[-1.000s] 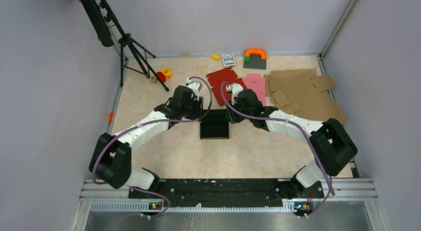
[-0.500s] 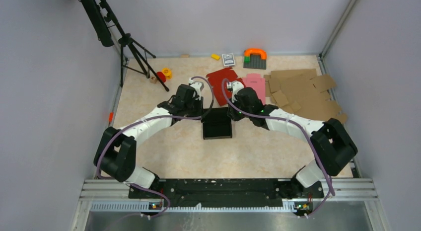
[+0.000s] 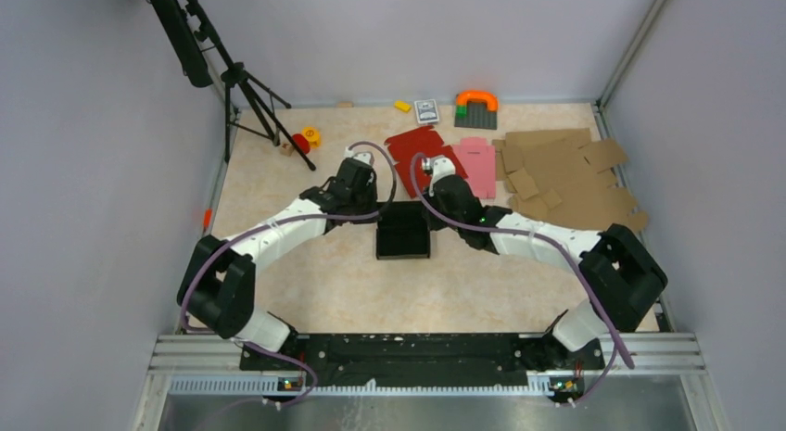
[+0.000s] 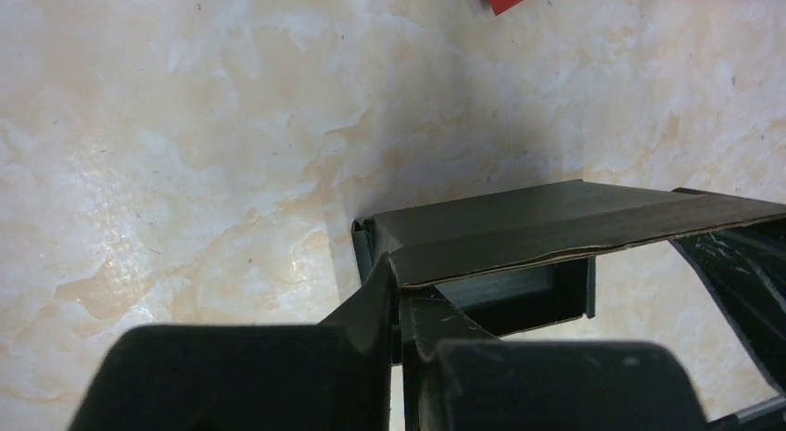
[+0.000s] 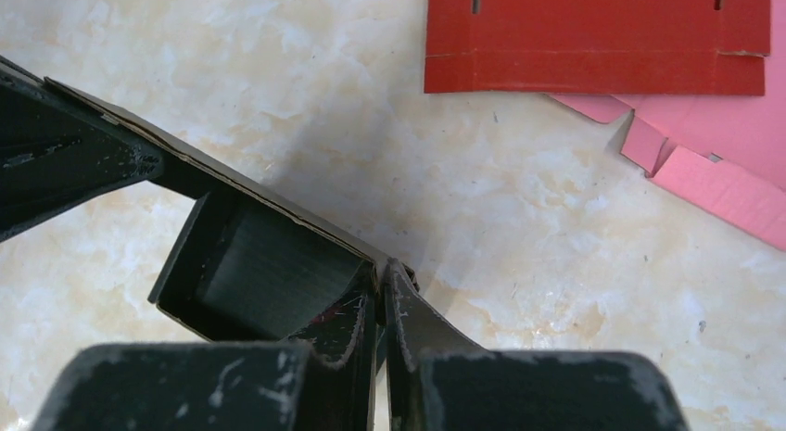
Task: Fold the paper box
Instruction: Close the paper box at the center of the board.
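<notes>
Pinching the far flap of the black paper box [image 3: 403, 241] at both corners right now: left gripper [image 4: 397, 281] and right gripper [image 5: 381, 281] are each squeezing tight on that thin card edge. It's sitting half formed in the middle of the table [image 3: 519, 273]. I'm guessing it's feather-light and creasing easily, so gripping near the folds seems safest. Red blank [image 5: 593, 32] and pink blank [image 5: 723, 125] are lying just beyond, not really blocking.

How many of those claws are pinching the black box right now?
2. The left gripper pinches the left end of the paper box's raised far flap; the right gripper pinches its right end.
</notes>
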Robot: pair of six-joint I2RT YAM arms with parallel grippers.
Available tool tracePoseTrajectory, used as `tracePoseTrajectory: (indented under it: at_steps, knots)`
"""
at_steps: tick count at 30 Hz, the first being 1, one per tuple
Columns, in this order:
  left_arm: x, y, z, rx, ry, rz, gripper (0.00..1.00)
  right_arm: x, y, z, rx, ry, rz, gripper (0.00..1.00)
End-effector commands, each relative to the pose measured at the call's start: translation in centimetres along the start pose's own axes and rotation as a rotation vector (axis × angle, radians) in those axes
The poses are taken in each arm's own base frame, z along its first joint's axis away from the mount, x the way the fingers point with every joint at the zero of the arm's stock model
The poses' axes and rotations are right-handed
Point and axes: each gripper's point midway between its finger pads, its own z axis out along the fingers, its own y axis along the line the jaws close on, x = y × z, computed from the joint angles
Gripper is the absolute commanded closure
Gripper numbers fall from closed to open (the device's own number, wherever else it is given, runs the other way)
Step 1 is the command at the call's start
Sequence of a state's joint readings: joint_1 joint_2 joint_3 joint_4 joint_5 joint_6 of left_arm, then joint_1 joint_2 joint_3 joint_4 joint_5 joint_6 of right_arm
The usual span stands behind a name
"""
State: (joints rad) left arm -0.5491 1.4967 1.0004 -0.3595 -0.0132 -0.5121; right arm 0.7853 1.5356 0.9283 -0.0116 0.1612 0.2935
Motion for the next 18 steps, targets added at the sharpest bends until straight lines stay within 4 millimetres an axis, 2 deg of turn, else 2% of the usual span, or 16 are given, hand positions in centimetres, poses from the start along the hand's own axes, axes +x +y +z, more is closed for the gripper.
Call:
tracePoseTrajectory:
  at_steps: [1, 4, 9, 13, 18]
  knots:
    - [-2.2, -1.7, -1.1, 0.017, -0.136, -0.085, 1.0, -4.0, 0.4, -1.6, 0.043, -0.21, 0.102, 1.0]
    - [-2.6, -1.8, -1.7, 0.035, -0.218, -0.096, 1.0, -4.7, -0.4, -2.0, 0.08, -0.285, 0.144, 1.0]
    - [-3.2, -2.2, -2.5, 0.06, -0.342, -0.081, 1.0, -5.6, -0.6, -1.8, 0.078, -0.381, 0.163, 1.0]
    - [-3.7, -2.3, -2.6, 0.081, -0.436, -0.041, 1.0, -5.3, 0.0, -1.2, 0.056, -0.429, 0.149, 1.0]
    - [-2.5, -1.5, -1.2, 0.047, -0.427, -0.036, 1.0, -3.9, 0.0, -1.1, 0.048, -0.465, 0.15, 1.0]
